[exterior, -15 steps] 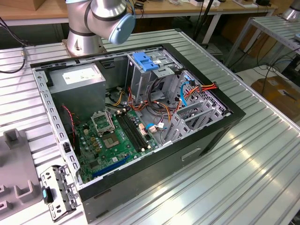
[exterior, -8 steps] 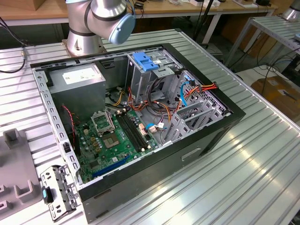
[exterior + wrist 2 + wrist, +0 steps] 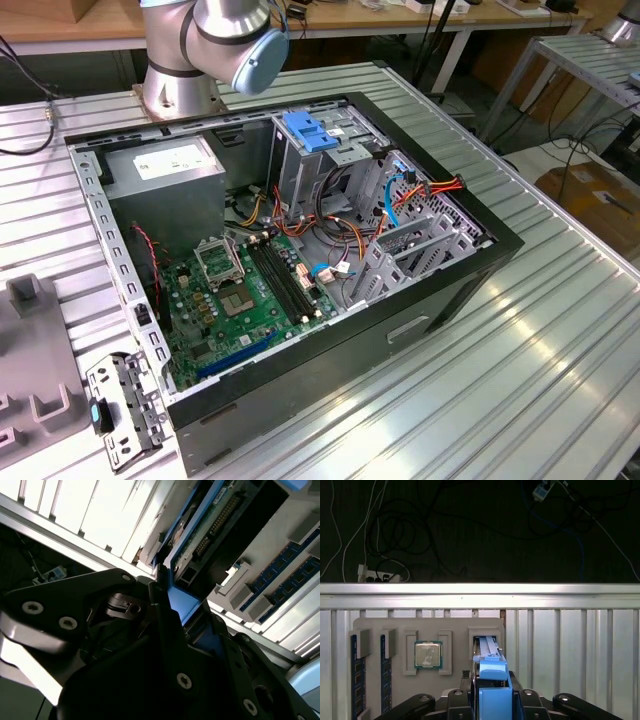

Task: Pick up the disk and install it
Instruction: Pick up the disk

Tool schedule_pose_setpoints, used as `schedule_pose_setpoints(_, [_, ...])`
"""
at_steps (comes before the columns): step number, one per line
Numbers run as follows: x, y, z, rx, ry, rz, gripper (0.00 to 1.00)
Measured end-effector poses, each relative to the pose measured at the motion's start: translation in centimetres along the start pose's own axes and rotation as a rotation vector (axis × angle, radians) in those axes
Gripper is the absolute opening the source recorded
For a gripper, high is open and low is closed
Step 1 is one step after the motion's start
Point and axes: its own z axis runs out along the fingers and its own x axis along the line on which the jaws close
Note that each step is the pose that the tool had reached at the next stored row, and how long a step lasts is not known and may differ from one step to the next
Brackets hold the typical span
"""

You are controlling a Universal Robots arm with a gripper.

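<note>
- While the arm [image 3: 215, 40] stood on the ribbed table [image 3: 560, 380] behind the open PC case [image 3: 420, 300] in the exterior view, a grey cage [image 3: 310, 160] w/ a blue latch sat inside the case
- First wrist view: gripper [image 3: 493, 700] fingers [image 3: 470, 690] were closed on the disk [image 3: 490, 652], pinching its blue frame; disk stood on edge in a slot of the grey tray [image 3: 455, 625], near a CPU [image 3: 428, 655]
- Second wrist view: same grip, disk's green board & connector showed

exterior view: high over case [image 3: 430, 322] | both wrist views: close, share gripper [image 3: 492, 702], tray [image 3: 395, 625]
</note>
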Motion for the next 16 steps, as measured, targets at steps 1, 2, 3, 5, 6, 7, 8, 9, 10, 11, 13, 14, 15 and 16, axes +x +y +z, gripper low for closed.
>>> schedule_pose_setpoints(1, [0.0,0.0,-0.04,0.0001,-0.0001,0.0,0.37])
schedule_pose_setpoints(2, [0.0,0.0,-0.1,0.0,0.0,0.0,0.37])
schedule_pose_setpoints(3, [0.0,0.0,-0.15,0.0001,-0.0001,0.0,0.37])
schedule_pose_setpoints(5, [-0.01,0.0,-0.32,0.0,0.0,0.0,0.37])
schedule_pose_setpoints(6, [-0.01,0.0,-0.36,0.0001,-0.0001,0.0,0.37])
schedule_pose_setpoints(7, [-0.01,0.0,-0.43,0.0,0.0,0.0,0.37])
schedule_pose_setpoints(8, [-0.01,0.0,-0.47,0.0001,-0.0001,0.0,0.37])
schedule_pose_setpoints(9, [-0.01,0.0,-0.52,0.0001,-0.0001,0.0,0.37])
schedule_pose_setpoints(10, [-0.01,0.0,-0.57,0.0001,-0.0001,0.0,0.37])
schedule_pose_setpoints(11, [-0.01,0.0,-0.63,0.0,0.0,0.0,0.37])
schedule_pose_setpoints(13, [-0.01,0.0,-0.76,-0.0001,0.0,0.0,0.37])
schedule_pose_setpoints(14, [-0.01,0.0,-0.81,0.0001,-0.0001,0.0,0.37])
schedule_pose_setpoints(15, [-0.01,0.0,-0.87,0.0001,-0.0001,0.0,0.37])
schedule_pose_setpoints(16, [-0.01,0.0,-0.93,0.0001,-0.0001,0.0,0.37])
